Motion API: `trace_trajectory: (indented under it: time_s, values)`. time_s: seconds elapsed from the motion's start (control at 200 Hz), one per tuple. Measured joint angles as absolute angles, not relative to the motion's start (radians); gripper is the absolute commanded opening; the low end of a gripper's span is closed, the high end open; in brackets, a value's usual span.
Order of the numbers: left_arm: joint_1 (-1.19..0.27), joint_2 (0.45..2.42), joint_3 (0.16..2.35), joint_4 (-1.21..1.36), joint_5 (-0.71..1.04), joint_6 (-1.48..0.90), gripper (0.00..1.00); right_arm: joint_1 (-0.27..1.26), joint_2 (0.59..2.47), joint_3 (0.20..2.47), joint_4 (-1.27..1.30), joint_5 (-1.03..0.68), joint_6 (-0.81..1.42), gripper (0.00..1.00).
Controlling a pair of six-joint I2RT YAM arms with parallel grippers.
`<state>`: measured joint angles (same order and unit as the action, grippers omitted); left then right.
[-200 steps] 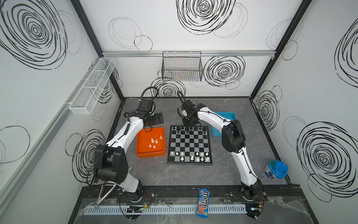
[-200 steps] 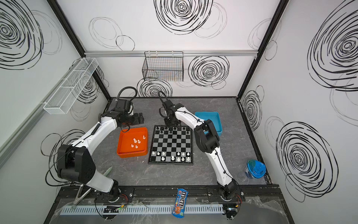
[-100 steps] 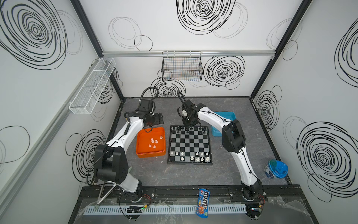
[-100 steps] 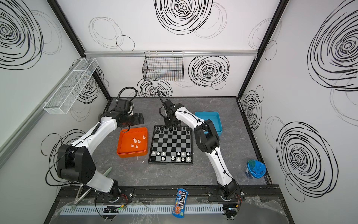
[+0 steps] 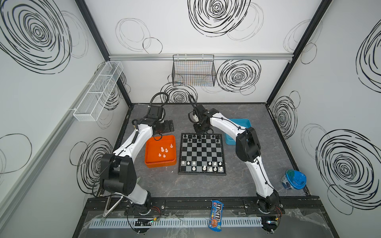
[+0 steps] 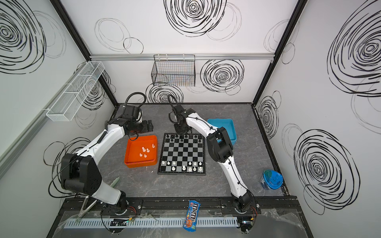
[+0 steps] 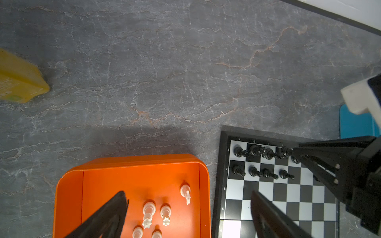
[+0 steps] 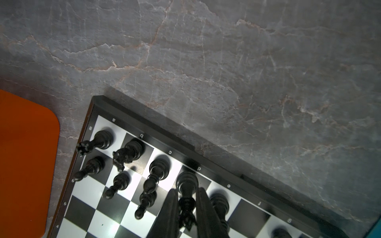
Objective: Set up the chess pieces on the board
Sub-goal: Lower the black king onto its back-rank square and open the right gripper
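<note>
Black-and-silver board (image 5: 201,153) sits flat in the middle of the grey table (image 5: 185,185), and we've got it partly filled. Black pieces (image 5: 189,136) stand on the two far rows and white pieces (image 5: 209,163) on the two near rows, with gaps in both.

Our right gripper (image 8: 187,214) is down over the far edge of the board. Its fingers (image 8: 171,210) are pinched on the head of a tall black piece (image 8: 186,185), whose base is at the d square of the back row, between the ones on c and e. We can't tell if the base is actually touching the square.

Our left gripper (image 7: 188,194) hangs spread wide with nothing in it, one finger over the orange tray (image 7: 134,162) and the other over the board's edge squares. Five loose white pieces (image 5: 162,148) are in that tray. It lies just beside the board's left side, with a sliver of table between them.

A blue tray (image 5: 241,121) sits by the far right corner of the board, partly behind the right arm.
</note>
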<state>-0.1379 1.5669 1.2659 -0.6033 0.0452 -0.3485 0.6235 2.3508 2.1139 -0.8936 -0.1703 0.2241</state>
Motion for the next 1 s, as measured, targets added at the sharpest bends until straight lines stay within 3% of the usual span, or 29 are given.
trace_trajectory:
  time_s: [0.836, 1.001]
  values:
    - [-0.138, 1.567, 1.260, -0.601, 0.045, -0.348, 0.96, 0.635, 2.368, 2.114, -0.921, -0.121, 0.216, 0.19]
    - [-0.138, 1.567, 1.256, -0.600, 0.045, -0.348, 0.96, 0.635, 2.369, 2.114, -0.921, -0.121, 0.214, 0.25]
